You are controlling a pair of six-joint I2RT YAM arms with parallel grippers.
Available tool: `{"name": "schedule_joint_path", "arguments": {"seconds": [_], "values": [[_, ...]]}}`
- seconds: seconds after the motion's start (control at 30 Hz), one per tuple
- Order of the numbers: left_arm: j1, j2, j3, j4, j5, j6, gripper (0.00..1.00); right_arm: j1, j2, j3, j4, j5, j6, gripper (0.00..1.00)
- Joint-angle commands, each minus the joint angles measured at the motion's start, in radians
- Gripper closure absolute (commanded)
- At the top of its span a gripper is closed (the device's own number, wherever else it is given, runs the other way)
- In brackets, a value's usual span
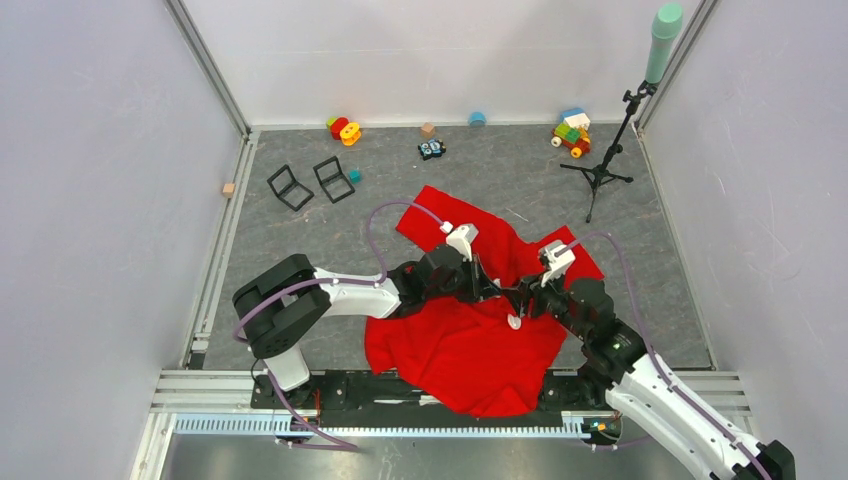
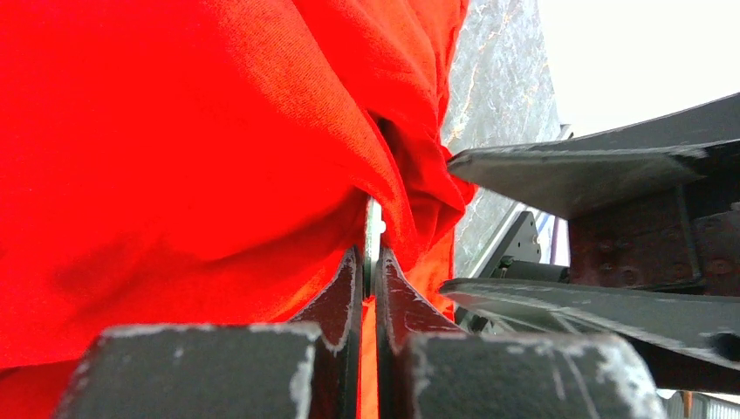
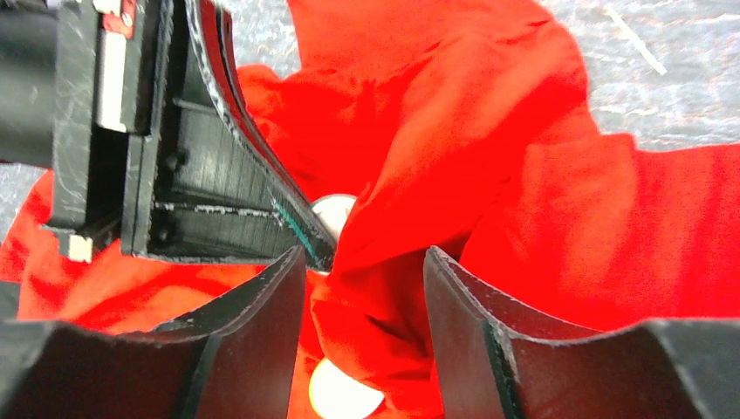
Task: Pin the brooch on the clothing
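Note:
The red T-shirt (image 1: 460,350) lies crumpled on the grey table, and both grippers meet over its middle. My left gripper (image 1: 497,292) is shut on a thin pale disc, the brooch (image 2: 373,229), held edge-on with red fabric (image 2: 174,131) bunched against it. The right wrist view shows that disc (image 3: 334,209) at the left finger's tip. My right gripper (image 1: 527,298) is open, its jaws (image 3: 365,257) either side of a raised fold of shirt (image 3: 567,192). A second small white disc (image 1: 514,322) lies on the shirt just below the grippers; it also shows in the right wrist view (image 3: 345,394).
Two black frames (image 1: 310,183) stand at the back left. A tripod stand (image 1: 600,170) with a green-topped pole is at the back right. Small toys (image 1: 572,132) and blocks (image 1: 344,129) line the far wall. White walls close in both sides.

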Motion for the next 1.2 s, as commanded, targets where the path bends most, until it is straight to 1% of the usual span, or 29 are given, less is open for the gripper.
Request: {"name": "schedule_joint_path", "arguments": {"seconds": [0.0, 0.13, 0.2, 0.4, 0.47, 0.53, 0.63, 0.8, 0.83, 0.93, 1.03, 1.13, 1.17], "values": [[-0.001, -0.041, 0.006, 0.072, 0.017, -0.030, 0.98, 0.003, 0.027, -0.034, 0.058, -0.059, 0.000, 0.44], [-0.001, -0.042, 0.010, 0.072, 0.024, -0.030, 0.98, 0.003, 0.022, -0.074, 0.068, -0.042, 0.005, 0.48], [-0.001, -0.050, 0.006, 0.074, 0.027, -0.026, 0.98, 0.003, 0.028, -0.103, 0.090, -0.028, 0.007, 0.53], [0.003, -0.066, -0.008, 0.109, 0.068, 0.028, 0.98, 0.005, 0.114, -0.142, 0.150, -0.016, 0.023, 0.89], [0.006, -0.070, -0.018, 0.139, 0.089, 0.039, 0.98, 0.003, 0.130, -0.149, 0.151, -0.008, 0.049, 0.97], [0.009, -0.077, -0.031, 0.174, 0.100, 0.043, 0.98, 0.003, 0.142, -0.162, 0.159, -0.008, 0.071, 1.00], [0.013, -0.098, -0.048, 0.200, 0.091, 0.051, 0.98, 0.002, 0.163, -0.182, 0.176, -0.043, 0.084, 1.00], [0.029, -0.113, -0.074, 0.226, 0.086, 0.036, 0.98, 0.003, 0.166, -0.163, 0.149, -0.062, 0.089, 1.00], [0.034, -0.113, -0.080, 0.234, 0.089, 0.032, 0.98, 0.003, 0.162, -0.148, 0.137, -0.060, 0.090, 0.98], [0.055, -0.117, -0.103, 0.273, 0.113, 0.015, 0.98, 0.003, 0.145, -0.076, 0.087, -0.047, 0.087, 0.85], [0.074, -0.127, -0.124, 0.298, 0.153, 0.014, 0.98, 0.003, 0.123, 0.013, -0.007, -0.029, 0.063, 0.64], [0.091, -0.136, -0.135, 0.300, 0.238, 0.036, 0.98, 0.002, 0.083, 0.068, -0.054, -0.020, 0.046, 0.42], [0.097, -0.142, -0.144, 0.310, 0.268, 0.045, 0.98, 0.002, 0.065, 0.085, -0.060, -0.026, 0.037, 0.36]]}}
